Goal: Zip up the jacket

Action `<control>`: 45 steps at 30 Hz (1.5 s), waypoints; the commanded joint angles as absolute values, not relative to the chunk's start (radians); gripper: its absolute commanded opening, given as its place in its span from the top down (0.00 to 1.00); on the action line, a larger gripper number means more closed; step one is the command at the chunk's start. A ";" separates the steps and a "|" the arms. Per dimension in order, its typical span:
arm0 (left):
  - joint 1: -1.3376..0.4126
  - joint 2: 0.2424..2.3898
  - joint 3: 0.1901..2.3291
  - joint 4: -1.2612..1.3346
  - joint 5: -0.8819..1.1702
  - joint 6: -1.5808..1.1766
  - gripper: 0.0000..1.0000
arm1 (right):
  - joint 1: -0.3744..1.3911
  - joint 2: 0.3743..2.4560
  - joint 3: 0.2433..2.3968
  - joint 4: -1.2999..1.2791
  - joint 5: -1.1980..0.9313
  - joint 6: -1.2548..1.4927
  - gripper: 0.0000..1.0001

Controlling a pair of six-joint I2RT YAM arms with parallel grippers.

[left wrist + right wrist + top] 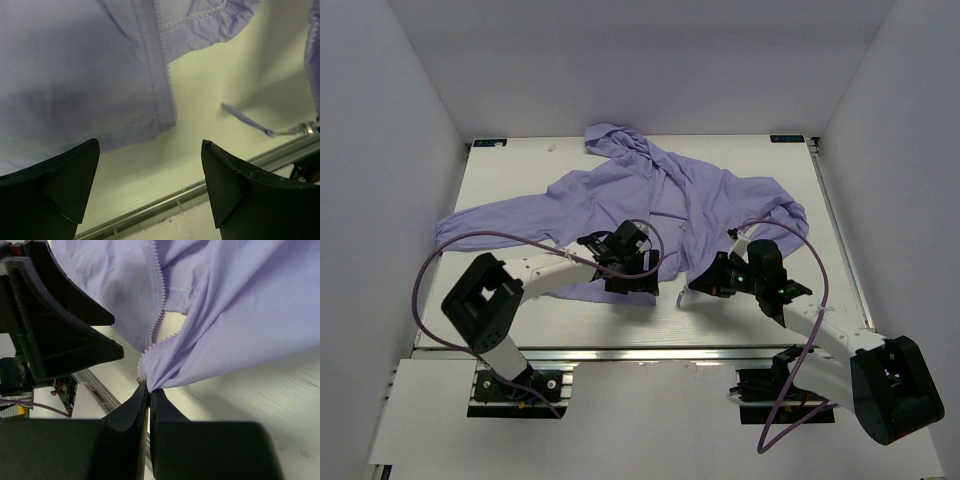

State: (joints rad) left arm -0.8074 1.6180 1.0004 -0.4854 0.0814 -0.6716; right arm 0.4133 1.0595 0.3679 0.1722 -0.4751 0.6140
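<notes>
The lavender jacket [700,195] lies spread on the white table [520,170], hood at the far edge and front open. My right gripper [702,284] is shut on the jacket's lower front corner at the end of the zipper teeth [159,315]. In the right wrist view the gripper [149,390] pinches that fabric [240,300] and lifts it slightly. My left gripper [630,280] hovers over the other front hem. In its wrist view it [150,145] is open and empty, with the jacket [75,65] and its zipper edge [167,75] just beyond the fingers.
The table's near edge with a metal rail [200,187] runs just below the left gripper. A thin lavender zipper pull hangs from its metal slider to the right. Purple cables [430,270] loop beside both arms. White walls enclose the table.
</notes>
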 commanded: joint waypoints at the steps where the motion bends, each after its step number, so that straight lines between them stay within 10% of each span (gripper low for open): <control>1: -0.845 1.669 1.071 -0.552 -0.016 -0.693 0.09 | 0.407 1.034 0.370 0.132 -0.444 0.584 1.00; 45: -0.905 1.856 1.154 -0.672 -0.218 -0.790 0.38 | 0.400 1.011 0.357 0.060 -0.345 0.542 1.00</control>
State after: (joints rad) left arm -0.9009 1.8057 1.1427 -0.6445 -0.1730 -0.7719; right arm 0.4053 1.0283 0.3618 0.0673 -0.3698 0.5640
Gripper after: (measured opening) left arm 0.628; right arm 0.023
